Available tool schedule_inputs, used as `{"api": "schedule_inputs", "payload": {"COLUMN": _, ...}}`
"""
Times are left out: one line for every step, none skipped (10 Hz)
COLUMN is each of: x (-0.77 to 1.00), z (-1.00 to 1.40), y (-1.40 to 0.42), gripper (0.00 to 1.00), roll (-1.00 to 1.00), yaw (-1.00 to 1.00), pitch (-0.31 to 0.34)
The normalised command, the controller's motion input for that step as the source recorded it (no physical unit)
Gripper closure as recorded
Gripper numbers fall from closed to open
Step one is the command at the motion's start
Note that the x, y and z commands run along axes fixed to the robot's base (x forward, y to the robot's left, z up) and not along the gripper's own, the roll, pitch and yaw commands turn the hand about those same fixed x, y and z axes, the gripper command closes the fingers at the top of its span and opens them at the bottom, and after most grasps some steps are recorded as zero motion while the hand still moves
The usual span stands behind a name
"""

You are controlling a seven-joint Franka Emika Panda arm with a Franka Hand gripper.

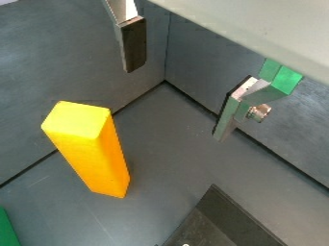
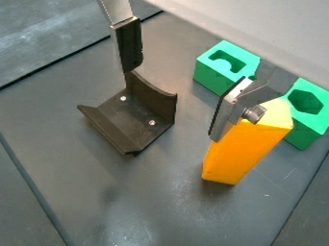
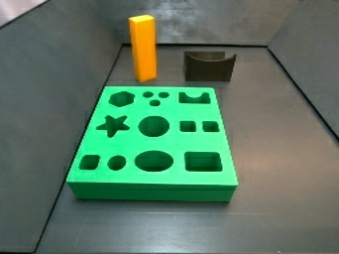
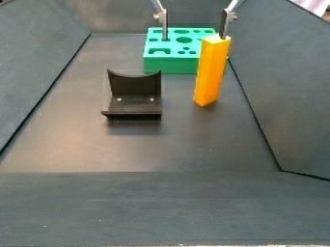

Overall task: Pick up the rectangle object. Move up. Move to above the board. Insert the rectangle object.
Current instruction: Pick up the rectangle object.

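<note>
The rectangle object is a tall orange block, standing upright on the dark floor in both side views (image 3: pixel 142 47) (image 4: pixel 211 69) and both wrist views (image 1: pixel 88 149) (image 2: pixel 244 146). The gripper (image 1: pixel 182 79) (image 2: pixel 179 82) is open and empty, high above the floor; in a side view only its fingertips show at the upper edge (image 4: pixel 195 13). The block stands outside the jaws, just beyond one finger (image 2: pixel 233 108). The green board (image 3: pixel 153 190) (image 4: pixel 168 66) lies flat; parts of it show in a wrist view (image 2: pixel 225 67). The gripper is out of the frame in a side view.
The dark fixture (image 3: pixel 208 64) (image 4: pixel 131 95) (image 2: pixel 129 117) stands on the floor beside the block, below the gripper. Grey walls close in the floor on the sides and back (image 4: pixel 277 87).
</note>
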Motion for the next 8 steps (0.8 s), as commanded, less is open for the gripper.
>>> {"api": "schedule_inputs", "payload": {"x": 0.00, "z": 0.00, "y": 0.00, "gripper": 0.00, "roll": 0.01, "yaw": 0.00, "pitch": 0.000}}
{"api": "schedule_inputs", "payload": {"x": -0.29, "z": 0.14, "y": -0.45, "gripper": 0.00, "roll": 0.16, "yaw": 0.27, "pitch": 0.000}}
{"api": "schedule_inputs", "payload": {"x": -0.25, "z": 0.19, "y": -0.47, "gripper": 0.00, "roll": 0.03, "yaw": 0.51, "pitch": 0.000}}
{"api": "schedule_inputs", "payload": {"x": -0.30, "z": 0.00, "y": -0.42, "gripper": 0.00, "roll": 0.00, "yaw": 0.62, "pitch": 0.000}}
{"api": "schedule_inputs", "payload": {"x": -0.29, "z": -0.16, "y": -0.37, "gripper": 0.00, "roll": 0.01, "yaw": 0.75, "pitch": 0.000}}
{"api": "schedule_inputs", "payload": {"x": -0.23, "z": -0.39, "y": -0.31, "gripper": 0.00, "roll": 0.06, "yaw": 0.83, "pitch": 0.000}}
{"api": "schedule_inputs", "payload": {"x": -0.27, "z": -0.49, "y": -0.27, "gripper": 0.00, "roll": 0.07, "yaw": 0.82, "pitch": 0.000}}
{"api": "schedule_inputs", "payload": {"x": -0.30, "z": -0.33, "y": -0.39, "gripper": 0.00, "roll": 0.06, "yaw": 0.74, "pitch": 0.000}}
